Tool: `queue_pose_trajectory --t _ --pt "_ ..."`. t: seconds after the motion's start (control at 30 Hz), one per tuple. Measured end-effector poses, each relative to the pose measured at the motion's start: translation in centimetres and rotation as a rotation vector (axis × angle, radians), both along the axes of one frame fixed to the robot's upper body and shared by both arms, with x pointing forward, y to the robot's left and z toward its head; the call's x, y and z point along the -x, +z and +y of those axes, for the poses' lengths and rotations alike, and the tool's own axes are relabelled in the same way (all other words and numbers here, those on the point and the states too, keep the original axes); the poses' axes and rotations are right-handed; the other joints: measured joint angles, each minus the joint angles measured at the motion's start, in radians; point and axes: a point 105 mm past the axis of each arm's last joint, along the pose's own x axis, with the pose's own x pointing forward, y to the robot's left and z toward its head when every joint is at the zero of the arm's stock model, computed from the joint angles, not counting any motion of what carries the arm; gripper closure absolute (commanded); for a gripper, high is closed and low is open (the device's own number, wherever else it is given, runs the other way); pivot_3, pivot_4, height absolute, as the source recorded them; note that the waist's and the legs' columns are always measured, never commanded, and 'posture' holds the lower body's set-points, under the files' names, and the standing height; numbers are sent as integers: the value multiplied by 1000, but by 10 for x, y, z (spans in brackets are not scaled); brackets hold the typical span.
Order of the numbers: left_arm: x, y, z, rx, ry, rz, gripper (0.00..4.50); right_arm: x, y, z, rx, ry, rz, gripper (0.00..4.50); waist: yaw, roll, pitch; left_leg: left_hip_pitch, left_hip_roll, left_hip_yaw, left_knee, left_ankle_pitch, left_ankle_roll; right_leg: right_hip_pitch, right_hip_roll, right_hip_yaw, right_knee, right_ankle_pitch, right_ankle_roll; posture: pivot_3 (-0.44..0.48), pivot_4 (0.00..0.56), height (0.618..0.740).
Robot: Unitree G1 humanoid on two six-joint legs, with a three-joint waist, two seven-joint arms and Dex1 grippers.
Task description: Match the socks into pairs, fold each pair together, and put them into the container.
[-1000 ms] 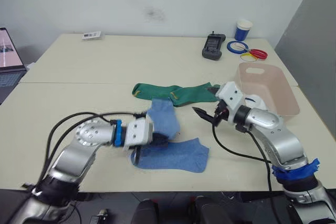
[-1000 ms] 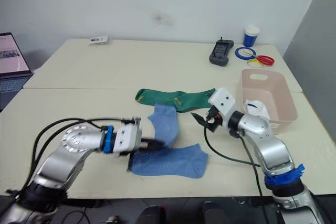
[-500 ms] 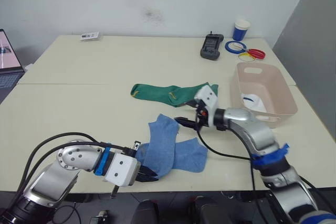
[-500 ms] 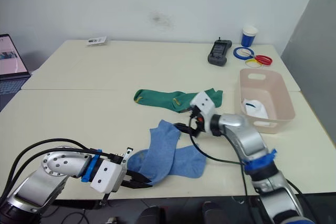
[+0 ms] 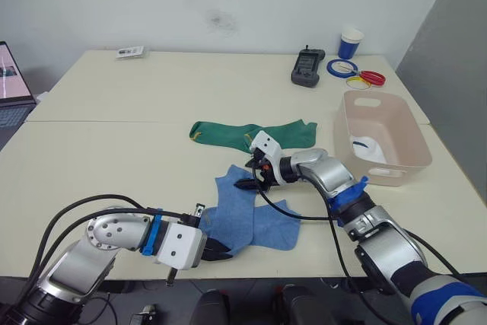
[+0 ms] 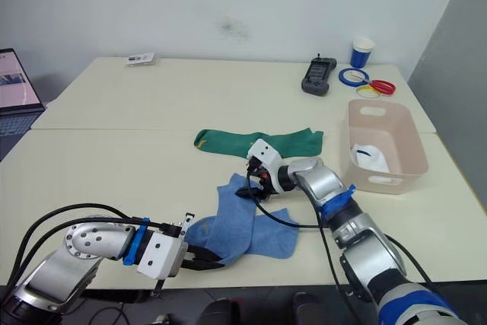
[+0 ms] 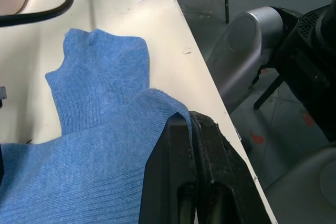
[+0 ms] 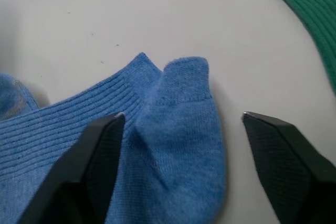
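Note:
Two light blue socks (image 5: 242, 215) lie overlapped near the table's front edge. My left gripper (image 7: 190, 119) is shut on a folded edge of the upper blue sock (image 7: 100, 129), right at the table's edge. My right gripper (image 5: 247, 184) stands open at the far end of that sock (image 8: 176, 108), one finger on either side of the tip. A dark green sock lies stretched out just beyond. The pink-beige container (image 5: 396, 116) sits at the right with a white sock (image 5: 367, 146) inside.
At the back right stand a black handheld device (image 5: 306, 66), a blue paper cup (image 5: 351, 42), and tape rings with red scissors (image 5: 359, 76). A small card (image 5: 132, 52) lies at the back left. A laptop (image 5: 9, 85) is at the left edge.
My left gripper has drawn the blue sock's near end toward the front edge. My right gripper has moved left from beside the container to the sock's far end.

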Motion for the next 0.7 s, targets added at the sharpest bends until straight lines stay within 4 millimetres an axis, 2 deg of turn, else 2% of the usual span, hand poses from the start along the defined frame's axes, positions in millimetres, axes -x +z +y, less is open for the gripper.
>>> queue_pose_trajectory --t 0.23,0.27,0.4,0.47,0.57,0.7 --pt "-8 6 -8 40 26 -24 4500 8 13 4 -33 81 -19 4248 0 0 0 0 0 0 0 0 0 0 0 0 0 0 0 0 150 740" --pt "-9 6 -8 41 24 -25 4500 8 15 5 -38 86 -26 4448 0 0 0 0 0 0 0 0 0 0 0 0 0 0 0 0 150 740" --pt "-8 6 -8 42 15 -31 4500 2 24 -2 -59 41 -44 4448 0 0 0 0 0 0 0 0 0 0 0 0 0 0 0 0 150 740" --pt "-7 8 -8 49 -5 -52 4500 -2 29 -11 -69 -10 -49 4448 1 0 0 0 0 0 0 0 0 0 -1 0 0 0 0 0 150 740" --pt "-15 17 1 90 15 -128 4500 -3 36 -38 -95 -104 -18 4448 5 0 0 0 0 0 0 0 0 0 -2 -1 0 0 0 0 150 740" --pt "-28 27 20 117 68 -212 4500 11 43 -65 -137 -207 69 4448 4 0 0 0 0 0 -1 0 0 0 -3 -1 0 0 0 0 150 740"
